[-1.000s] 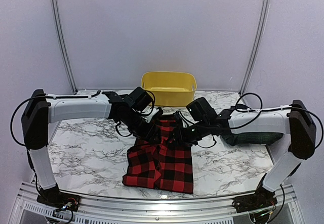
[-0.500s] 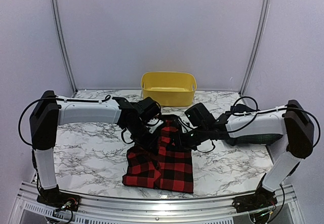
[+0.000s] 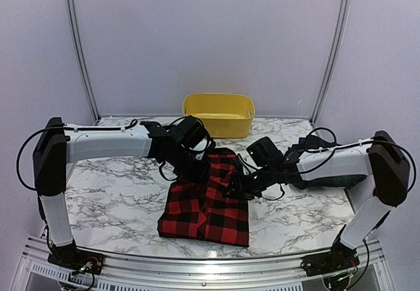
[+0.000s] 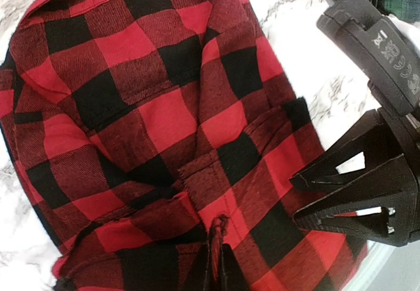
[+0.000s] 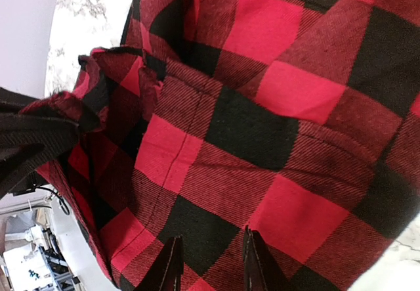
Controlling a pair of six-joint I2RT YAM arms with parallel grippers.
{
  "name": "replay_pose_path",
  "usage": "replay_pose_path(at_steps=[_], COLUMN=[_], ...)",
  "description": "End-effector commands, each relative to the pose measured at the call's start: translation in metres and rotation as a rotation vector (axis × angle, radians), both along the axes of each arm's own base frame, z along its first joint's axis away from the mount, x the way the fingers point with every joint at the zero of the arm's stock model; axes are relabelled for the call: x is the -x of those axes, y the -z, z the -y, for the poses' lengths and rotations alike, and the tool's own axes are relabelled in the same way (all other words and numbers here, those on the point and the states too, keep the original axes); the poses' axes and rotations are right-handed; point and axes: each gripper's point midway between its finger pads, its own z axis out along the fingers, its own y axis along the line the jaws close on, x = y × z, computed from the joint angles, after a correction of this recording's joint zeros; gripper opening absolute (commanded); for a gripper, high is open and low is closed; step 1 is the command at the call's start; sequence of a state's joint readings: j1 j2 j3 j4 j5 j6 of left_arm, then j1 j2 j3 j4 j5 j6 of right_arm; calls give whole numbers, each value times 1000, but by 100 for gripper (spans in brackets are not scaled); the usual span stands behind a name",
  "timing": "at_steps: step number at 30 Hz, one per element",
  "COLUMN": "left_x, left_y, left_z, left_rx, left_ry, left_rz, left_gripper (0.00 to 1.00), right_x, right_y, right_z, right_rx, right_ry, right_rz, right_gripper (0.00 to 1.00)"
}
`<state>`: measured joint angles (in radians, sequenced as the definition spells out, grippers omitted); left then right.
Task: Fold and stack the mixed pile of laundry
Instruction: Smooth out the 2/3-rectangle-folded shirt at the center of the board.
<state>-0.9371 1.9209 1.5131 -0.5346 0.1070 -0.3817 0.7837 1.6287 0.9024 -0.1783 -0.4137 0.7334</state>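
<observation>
The red-and-black checked garment [image 3: 207, 209] of the mixed laundry pile lies spread on the marble table [image 3: 118, 199], with its far part rumpled. My left gripper [image 3: 199, 170] is shut on a small raised fold of this cloth [image 4: 222, 228]; in the left wrist view the gripper [image 4: 220, 265] has its jaws together. My right gripper [image 3: 237, 184] hovers over the garment's right side. In its wrist view the right gripper [image 5: 211, 255] is open, with flat checked cloth [image 5: 262, 140] showing between the fingers. A dark green-navy tartan garment [image 3: 328, 181] lies behind the right arm.
A yellow plastic tub [image 3: 218, 113] stands at the table's far edge, behind the garment. The right gripper's black fingers [image 4: 341, 196] sit close beside my left one over the cloth. Metal rails run along the near edge [image 3: 210, 265].
The left jaws have closed on a fold of the checked garment. The right gripper has narrowed a little and slid nearer along the garment's right side. The cloth's far part has bunched up.
</observation>
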Motion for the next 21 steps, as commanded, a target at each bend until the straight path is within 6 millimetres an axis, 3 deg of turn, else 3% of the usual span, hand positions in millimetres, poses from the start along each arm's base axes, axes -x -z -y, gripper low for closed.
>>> replay_pose_path(at_steps=[1,4,7,10,13,17,21], left_x=[6,10,8,2,-6,-23,-38], left_y=[-14,-4,-12,-44,-89,-131,-134], left_z=[22,30,34,33,19,-28,-84], left_rx=[127,150,191,267,370,463,474], left_ry=[-12,-6,-3,0,-38,-170,-315], left_rz=[-1,-29,-15,38,111,172,186], left_gripper=[9,23,37,62,97,99,99], right_x=[-8,-10,-11,-10,-8,-9,-10], right_y=[-17,-21,-28,-42,-61,-96,-122], right_z=[11,20,26,27,17,-11,-52], right_rx=[-31,-30,-20,-40,-74,-119,-181], right_ry=[32,53,58,56,44,13,-43], right_rz=[30,41,62,95,140,223,266], right_gripper=[27,28,29,31,32,36,41])
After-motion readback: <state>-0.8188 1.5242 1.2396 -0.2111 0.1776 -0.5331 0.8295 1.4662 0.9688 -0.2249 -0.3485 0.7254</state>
